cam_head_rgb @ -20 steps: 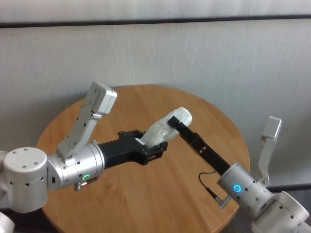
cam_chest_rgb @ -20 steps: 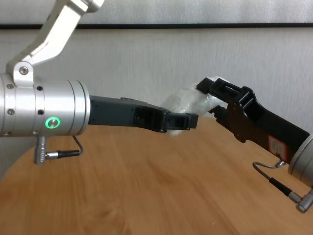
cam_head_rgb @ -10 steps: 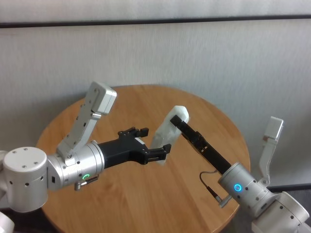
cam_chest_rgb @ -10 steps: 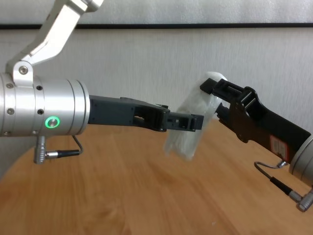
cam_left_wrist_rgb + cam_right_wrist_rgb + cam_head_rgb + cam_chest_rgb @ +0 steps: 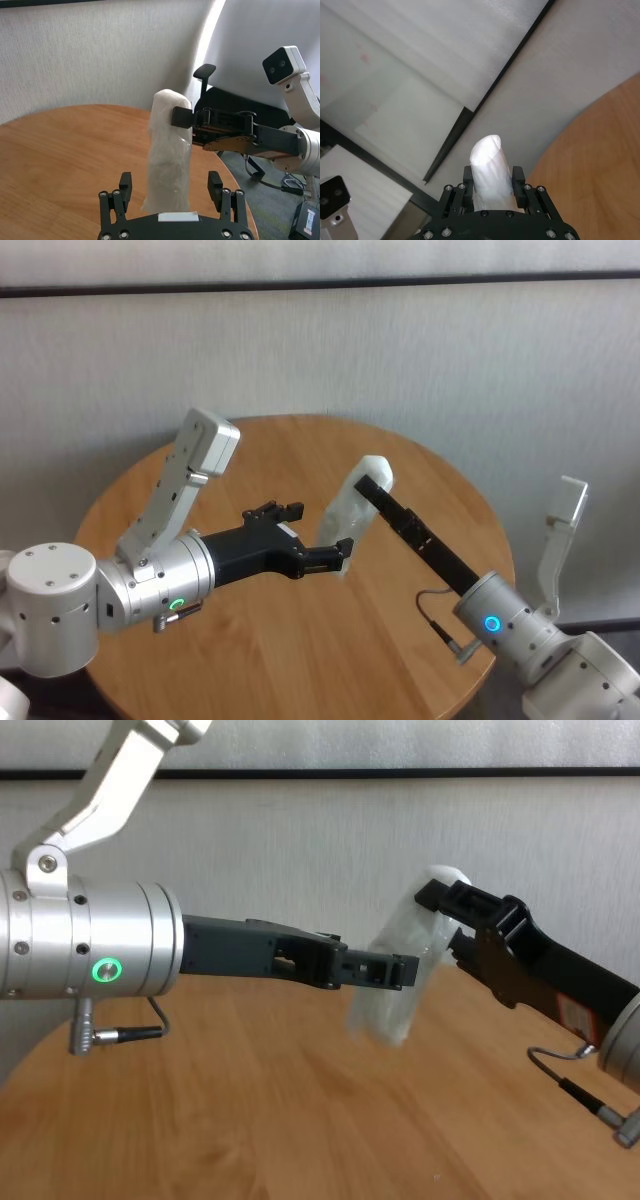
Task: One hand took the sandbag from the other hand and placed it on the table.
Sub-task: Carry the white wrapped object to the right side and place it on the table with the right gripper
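Note:
The sandbag [image 5: 350, 510] is a white crinkly pouch hanging upright above the round wooden table [image 5: 250, 640]. My right gripper [image 5: 368, 483], black and angular with a brownish body, is shut on the sandbag's upper end; its own view shows the sandbag [image 5: 487, 160] between its fingers [image 5: 468, 176]. My left gripper [image 5: 320, 528], black with a silver wrist and green ring, is open. Its fingers [image 5: 125, 181] stand apart on either side of the sandbag's lower end [image 5: 167, 160] without touching it. In the chest view the sandbag [image 5: 400, 980] hangs clear of the table [image 5: 300, 1120].
A grey wall stands behind the table. A black office chair [image 5: 205, 75] and dark floor lie beyond the table's right edge. The left arm's white link [image 5: 195, 470] rises over the table's left side.
My left gripper opened and let go of the sandbag. The sandbag swung from a slanted lie to hang upright from the right gripper, which shifted slightly right.

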{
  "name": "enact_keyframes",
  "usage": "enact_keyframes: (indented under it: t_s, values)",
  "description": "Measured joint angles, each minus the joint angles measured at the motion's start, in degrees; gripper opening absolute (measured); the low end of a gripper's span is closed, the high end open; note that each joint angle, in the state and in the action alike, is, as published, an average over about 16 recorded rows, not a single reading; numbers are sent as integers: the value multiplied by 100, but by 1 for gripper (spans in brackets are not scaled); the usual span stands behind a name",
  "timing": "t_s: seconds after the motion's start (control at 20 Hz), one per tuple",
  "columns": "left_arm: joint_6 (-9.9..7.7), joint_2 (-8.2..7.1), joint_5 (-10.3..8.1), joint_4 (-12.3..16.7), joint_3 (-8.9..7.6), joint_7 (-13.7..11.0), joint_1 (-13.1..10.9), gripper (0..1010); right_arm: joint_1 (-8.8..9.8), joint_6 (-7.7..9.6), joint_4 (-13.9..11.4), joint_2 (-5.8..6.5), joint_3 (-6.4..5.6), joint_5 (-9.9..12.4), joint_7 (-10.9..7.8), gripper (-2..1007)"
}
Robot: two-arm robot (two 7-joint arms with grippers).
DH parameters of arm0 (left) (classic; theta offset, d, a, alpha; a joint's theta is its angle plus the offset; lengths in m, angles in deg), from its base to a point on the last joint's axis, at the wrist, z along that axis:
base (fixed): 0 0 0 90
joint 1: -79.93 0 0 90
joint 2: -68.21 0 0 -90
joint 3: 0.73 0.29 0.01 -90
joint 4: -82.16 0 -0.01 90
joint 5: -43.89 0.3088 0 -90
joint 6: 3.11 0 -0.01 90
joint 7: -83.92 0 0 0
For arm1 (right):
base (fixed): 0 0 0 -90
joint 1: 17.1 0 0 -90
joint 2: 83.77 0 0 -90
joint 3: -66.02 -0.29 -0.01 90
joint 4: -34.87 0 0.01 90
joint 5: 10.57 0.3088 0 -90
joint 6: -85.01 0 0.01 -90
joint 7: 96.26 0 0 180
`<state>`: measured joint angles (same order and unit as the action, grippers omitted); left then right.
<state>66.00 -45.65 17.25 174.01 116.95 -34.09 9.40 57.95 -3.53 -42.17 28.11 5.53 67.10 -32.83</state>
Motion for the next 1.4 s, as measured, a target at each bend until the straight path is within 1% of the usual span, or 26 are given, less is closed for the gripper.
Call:
enact_keyframes:
  t_s: [0.15,0.4,0.65,0.85,1.0,1.15,1.25,1.4]
  values:
    - [0,0,0,0,0,0,0,1000,9,-51,-91,138,-20,-210,171,461]
    - [0,0,0,0,0,0,-1,1000,53,-101,-312,431,-98,-575,499,461]
    - [0,0,0,0,0,0,-2,1000,138,-76,-581,760,-239,-876,862,461]
    - [0,0,0,0,0,0,-2,1000,218,21,-778,986,-379,-1008,1118,461]
    - [0,0,0,0,0,0,-2,1000,252,125,-879,1107,-462,-1072,1272,461]
    - [-1,0,0,1,-2,17,-4,1000,252,246,-938,1197,-525,-1131,1395,461]
    - [-6,1,0,6,-10,62,-13,1000,232,329,-955,1234,-553,-1170,1454,461]
    - [-38,1,3,28,-41,203,-46,1000,178,455,-953,1256,-571,-1224,1513,461]
